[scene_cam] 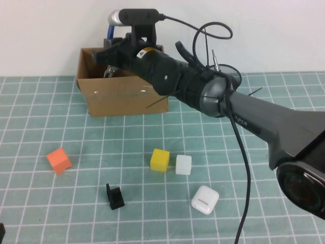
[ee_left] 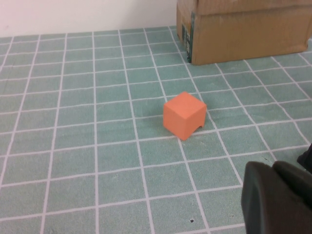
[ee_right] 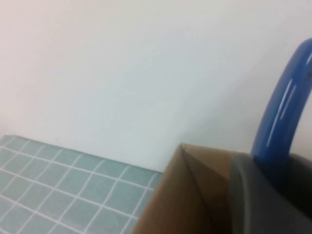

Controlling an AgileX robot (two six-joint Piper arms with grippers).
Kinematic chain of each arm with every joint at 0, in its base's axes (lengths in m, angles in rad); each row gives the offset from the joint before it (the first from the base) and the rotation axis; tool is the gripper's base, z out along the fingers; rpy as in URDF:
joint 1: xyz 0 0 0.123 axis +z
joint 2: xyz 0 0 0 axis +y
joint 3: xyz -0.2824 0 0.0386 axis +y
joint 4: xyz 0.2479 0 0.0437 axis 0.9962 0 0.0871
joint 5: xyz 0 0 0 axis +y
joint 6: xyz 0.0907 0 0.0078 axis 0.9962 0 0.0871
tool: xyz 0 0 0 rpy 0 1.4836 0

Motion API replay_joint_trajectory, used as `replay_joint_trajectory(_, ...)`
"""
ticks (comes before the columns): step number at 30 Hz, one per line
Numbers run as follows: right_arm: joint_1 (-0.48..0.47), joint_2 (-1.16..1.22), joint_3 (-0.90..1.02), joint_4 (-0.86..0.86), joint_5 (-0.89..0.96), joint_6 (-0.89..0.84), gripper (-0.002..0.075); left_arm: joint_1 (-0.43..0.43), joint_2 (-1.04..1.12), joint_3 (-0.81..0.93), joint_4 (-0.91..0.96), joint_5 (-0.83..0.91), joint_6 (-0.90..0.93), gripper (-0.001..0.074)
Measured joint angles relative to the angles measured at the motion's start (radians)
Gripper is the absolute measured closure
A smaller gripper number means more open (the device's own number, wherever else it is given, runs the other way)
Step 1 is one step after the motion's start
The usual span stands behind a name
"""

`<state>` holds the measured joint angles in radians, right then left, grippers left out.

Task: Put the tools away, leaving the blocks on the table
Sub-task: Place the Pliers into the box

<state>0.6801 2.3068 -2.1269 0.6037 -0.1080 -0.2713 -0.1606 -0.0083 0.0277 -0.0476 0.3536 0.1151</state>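
**Pliers held over the box, blocks on the mat**

Teal-green matting ruled with white grid lines (scene_cam: 40, 203) covers the table, ending at a plain white wall. Near the far edge, left of centre, stands an open brown cardboard box (scene_cam: 114, 96) with matte, creased walls. Reaching across from the right edge, the right arm's gripper (scene_cam: 112, 60) sits over the box opening, its jaws closed on the blue-handled pliers (scene_cam: 109, 31); one glossy curved blue handle rises above it, and the metal head is mostly hidden by the gripper and the box rim.

On the open mat lie three plain cubes: the orange block (scene_cam: 59, 160) toward the left edge, and the yellow block (scene_cam: 159, 159) and white block (scene_cam: 183, 164) side by side near the middle. Toward the near edge are a small black L-shaped bracket (scene_cam: 115, 196) and a white rounded glossy case (scene_cam: 205, 199).

Only a dark, blurred portion of the left gripper (ee_left: 275, 197) shows, low near the orange block; its jaws are shut.
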Motion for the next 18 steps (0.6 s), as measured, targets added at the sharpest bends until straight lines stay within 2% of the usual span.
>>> replay_joint_trajectory(2,0.0,0.0,0.0,0.0,0.012,0.0,0.0715,0.0,0.0,0.0,0.0,0.0,0.0,0.0738)
replay_joint_trajectory(4,0.0,0.0,0.0,-0.007,0.015,0.0,0.0664,0.0,0.0,0.0,0.0,0.0,0.0,0.0738)
replay_joint_trajectory(8,0.002,0.0,0.0,-0.01,0.015,0.0,0.0473,0.0,0.0,0.0,0.0,0.0,0.0,0.0738)
replay_joint_trajectory(11,0.002,-0.006,0.0,-0.034,0.039,0.0,0.0372,0.0,0.0,0.0,0.0,0.0,0.0,0.0738)
replay_joint_trajectory(18,0.002,-0.074,0.0,-0.158,0.175,0.0,0.0389,0.0,0.0,0.0,0.0,0.0,0.0,0.0738)
